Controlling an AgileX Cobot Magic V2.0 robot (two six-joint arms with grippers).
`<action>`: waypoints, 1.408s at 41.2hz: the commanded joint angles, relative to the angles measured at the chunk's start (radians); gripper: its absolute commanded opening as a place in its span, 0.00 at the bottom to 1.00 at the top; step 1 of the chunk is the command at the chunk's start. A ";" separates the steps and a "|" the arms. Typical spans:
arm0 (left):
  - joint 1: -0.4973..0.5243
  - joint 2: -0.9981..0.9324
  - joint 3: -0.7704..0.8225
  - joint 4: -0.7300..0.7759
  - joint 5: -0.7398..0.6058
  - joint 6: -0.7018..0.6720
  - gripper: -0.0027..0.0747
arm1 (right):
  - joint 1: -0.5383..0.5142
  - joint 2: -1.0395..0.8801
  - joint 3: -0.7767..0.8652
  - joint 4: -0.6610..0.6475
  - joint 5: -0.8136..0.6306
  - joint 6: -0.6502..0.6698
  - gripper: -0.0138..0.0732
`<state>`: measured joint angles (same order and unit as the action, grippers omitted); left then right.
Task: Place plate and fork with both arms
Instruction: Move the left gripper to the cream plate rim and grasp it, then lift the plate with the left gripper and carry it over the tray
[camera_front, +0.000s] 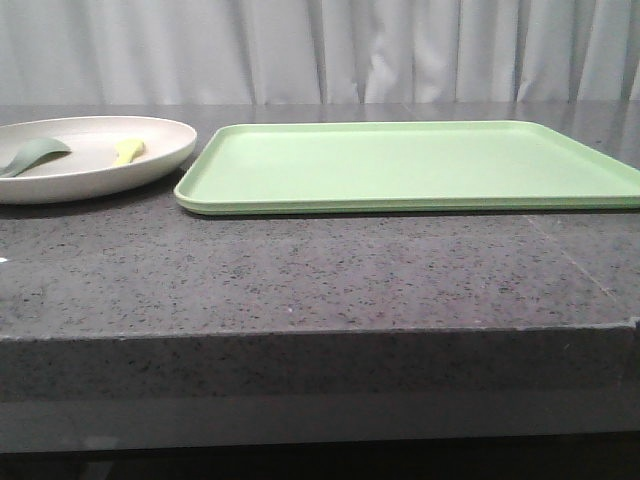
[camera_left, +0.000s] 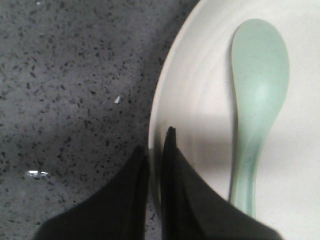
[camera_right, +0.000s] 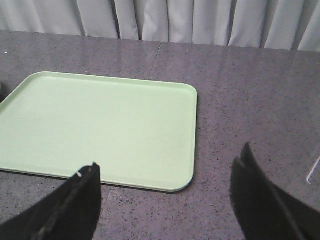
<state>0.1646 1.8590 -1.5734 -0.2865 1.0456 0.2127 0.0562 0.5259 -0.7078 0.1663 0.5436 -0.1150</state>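
Observation:
The off-white plate (camera_front: 95, 170) lies on the dark counter at the far left. On it lie the pale-yellow fork (camera_front: 128, 151) and a grey-green utensil (camera_front: 35, 155). In the left wrist view my left gripper (camera_left: 157, 142) is closed over the plate's rim (camera_left: 167, 90), one finger outside it and one inside, beside the grey-green utensil (camera_left: 257, 100). The fork is out of that view. My right gripper (camera_right: 169, 159) is open and empty above the counter, just off a corner of the tray. Neither gripper shows in the front view.
A light green rectangular tray (camera_front: 420, 165) lies right of the plate, almost touching it, and also shows in the right wrist view (camera_right: 100, 120). Grey curtains hang behind the counter. The counter's front edge (camera_front: 320, 335) runs across the front view.

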 joint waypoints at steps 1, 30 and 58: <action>0.001 -0.045 -0.030 -0.025 -0.017 0.001 0.01 | -0.002 0.010 -0.034 0.008 -0.079 -0.008 0.79; 0.079 -0.047 -0.063 -0.203 0.047 0.106 0.01 | -0.002 0.010 -0.034 0.008 -0.075 -0.008 0.79; 0.058 -0.047 -0.154 -0.393 0.106 0.017 0.01 | -0.002 0.010 -0.034 0.008 -0.075 -0.008 0.79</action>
<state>0.2378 1.8590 -1.6927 -0.5989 1.1643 0.2712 0.0562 0.5259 -0.7078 0.1663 0.5436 -0.1150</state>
